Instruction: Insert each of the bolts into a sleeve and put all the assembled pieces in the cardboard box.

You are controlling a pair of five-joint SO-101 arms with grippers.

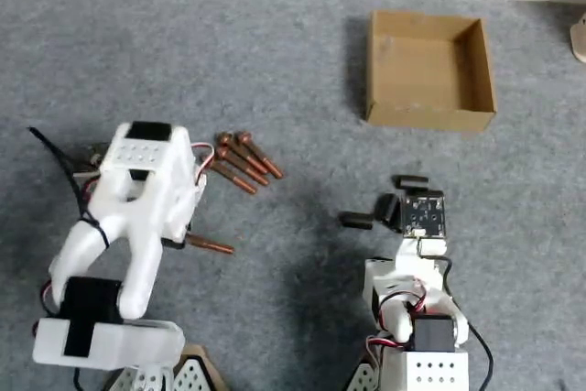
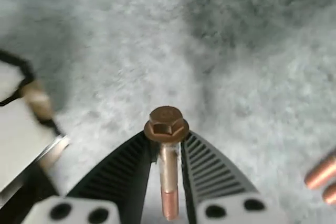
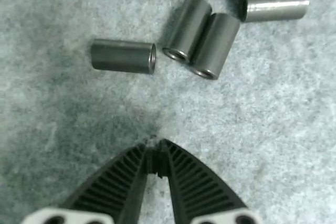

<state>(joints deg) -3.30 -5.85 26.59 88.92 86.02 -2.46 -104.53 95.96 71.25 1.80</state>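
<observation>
Grey carpet [image 1: 302, 135] covers the work surface.

Far left: the left arm [image 1: 128, 217], white, is bent over the carpet. From its wrist view we see the left gripper [image 2: 168, 139] with its jaws drawn in tight on a copper bolt [image 2: 167, 145]. The ribbed pads clamp the shank just below the hex head, the head stands clear of the tips, and the threaded end points away from the camera.

Just right of that arm: four loose bolts [image 1: 245, 162] lie in a close, roughly parallel cluster on the carpet. One more bolt [image 1: 212, 244] sticks out from under the arm, nearer the base. From above we can tell that this is the clamped one.

Centre right: dark sleeves [image 1: 357, 220] lie on their sides on the carpet by the right arm [image 1: 417, 309]. In the right wrist view we count five. One sleeve [image 3: 123, 56] lies apart, two touch side by side, and two more are at the picture's edge.

The right gripper [image 3: 157, 156] hangs above bare carpet near the sleeves. Its jaws are brought together at the tips, with nothing between them.

Far right, further back: the cardboard box [image 1: 426, 116] sits open-topped, well apart from the bolts and sleeves.
</observation>
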